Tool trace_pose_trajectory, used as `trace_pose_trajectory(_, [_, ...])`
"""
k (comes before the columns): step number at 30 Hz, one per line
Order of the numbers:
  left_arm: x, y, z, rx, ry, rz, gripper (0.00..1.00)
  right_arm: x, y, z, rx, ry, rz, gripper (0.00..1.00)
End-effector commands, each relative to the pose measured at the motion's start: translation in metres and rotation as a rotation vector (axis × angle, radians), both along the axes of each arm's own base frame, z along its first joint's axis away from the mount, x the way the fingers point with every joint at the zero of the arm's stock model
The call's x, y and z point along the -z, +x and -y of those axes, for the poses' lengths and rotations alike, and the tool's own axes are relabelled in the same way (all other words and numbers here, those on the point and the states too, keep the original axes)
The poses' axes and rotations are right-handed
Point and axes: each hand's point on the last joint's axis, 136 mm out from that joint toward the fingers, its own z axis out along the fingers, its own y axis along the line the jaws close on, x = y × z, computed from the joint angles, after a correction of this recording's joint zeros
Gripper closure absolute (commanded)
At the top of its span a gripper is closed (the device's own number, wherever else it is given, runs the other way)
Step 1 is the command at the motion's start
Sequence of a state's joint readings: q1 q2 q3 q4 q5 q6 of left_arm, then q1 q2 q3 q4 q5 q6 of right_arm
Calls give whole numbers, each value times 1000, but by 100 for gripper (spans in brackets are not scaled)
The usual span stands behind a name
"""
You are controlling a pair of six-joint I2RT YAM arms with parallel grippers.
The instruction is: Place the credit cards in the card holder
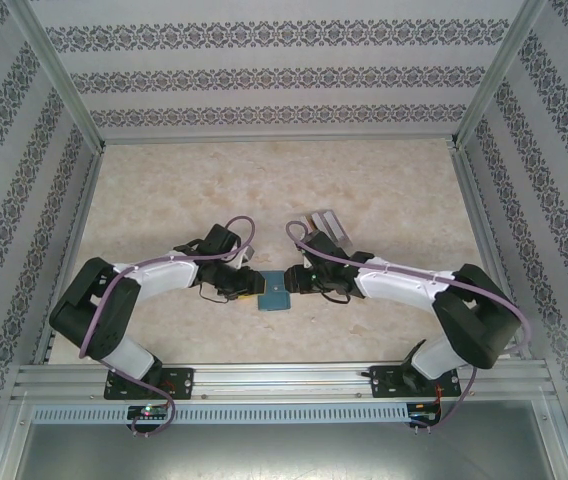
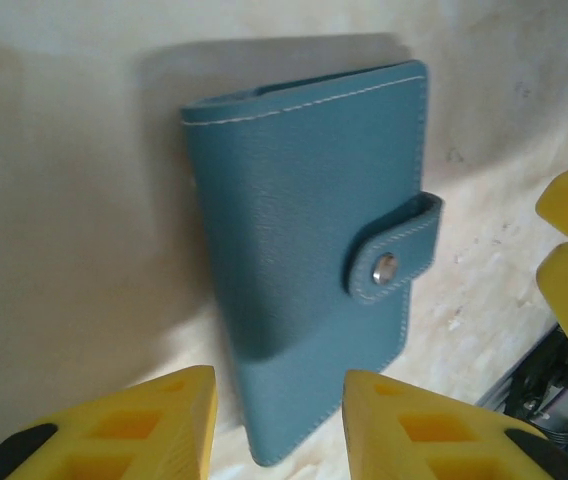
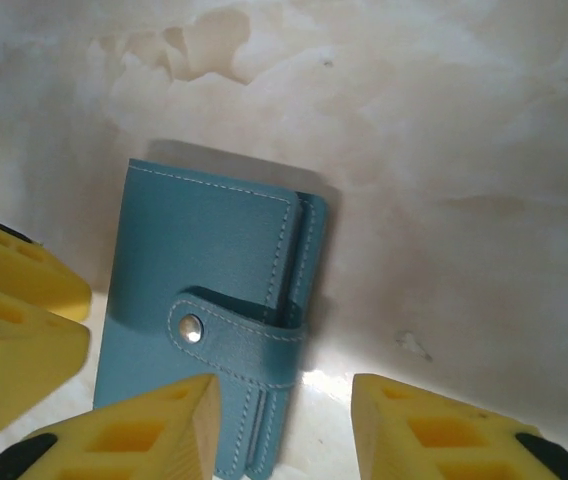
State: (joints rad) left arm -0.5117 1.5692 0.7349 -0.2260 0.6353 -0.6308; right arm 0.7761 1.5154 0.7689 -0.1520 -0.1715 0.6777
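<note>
Marbled beige covers the table (image 1: 384, 190), which is boxed in by patterned cloth walls (image 1: 264, 75). At its middle, towards the near edge, lies one teal card holder (image 1: 276, 292), flat and folded shut. One strap (image 2: 396, 250) wraps over its edge and is fastened by a single metal snap (image 2: 385, 268).

Two arms reach in from either side and meet at it. The left gripper (image 1: 247, 287) sits just to its left and the right gripper (image 1: 302, 283) just to its right.

From the left wrist, the left gripper (image 2: 279, 400) has its two yellow fingers (image 2: 134, 430) spread, with the near corner of the card holder (image 2: 309, 260) in the gap and nothing pinched. The right gripper's yellow tips poke in at that view's right edge.

From the right wrist, the right gripper (image 3: 286, 400) also stands spread. One of its fingers (image 3: 144, 430) is over the near end of the card holder (image 3: 204, 300), the other over bare table. This view shows the holder's layered open edge beside the strap, which the left wrist view does not.

From overhead alone I can see two pale grey flat pieces (image 1: 326, 222) lying slanted behind the right arm, well apart from the holder. They are too small to tell what they are.
</note>
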Motion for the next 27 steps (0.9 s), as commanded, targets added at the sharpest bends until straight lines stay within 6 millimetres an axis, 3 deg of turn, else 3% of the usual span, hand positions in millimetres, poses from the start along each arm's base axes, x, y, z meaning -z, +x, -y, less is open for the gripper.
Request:
trace_pose_trajectory(1, [-2,4,10,6,-43,27,62,6,-2,-14,3,84,-50,64])
trace_pose_trajectory(10, [11,5,2,-28,-3,49,62,30,-9,-22,10,81,-108,63])
trace_pose_trajectory(12, [12,4,5,-22,-16,40,67,34,-10,-24,13,72,-110,63])
trace_pose_trajectory(15, [9,6,4,-45,-16,56,82,33,-11,-29,26,108,-114,65])
trace_pose_trajectory(17, [1,9,5,-68,-39,91,84,32,-11,-30,30,120,-104,66])
trace_pose_trajectory(23, [-22,12,7,-68,-82,149,71,31,-11,-40,36,186,-116,73])
trace_pose_trajectory(25, [-21,11,8,-62,-84,145,59,33,-12,-43,36,194,-123,74])
trace_pose_trajectory(27, [-14,10,3,-65,-39,123,57,37,-11,-43,54,200,-130,76])
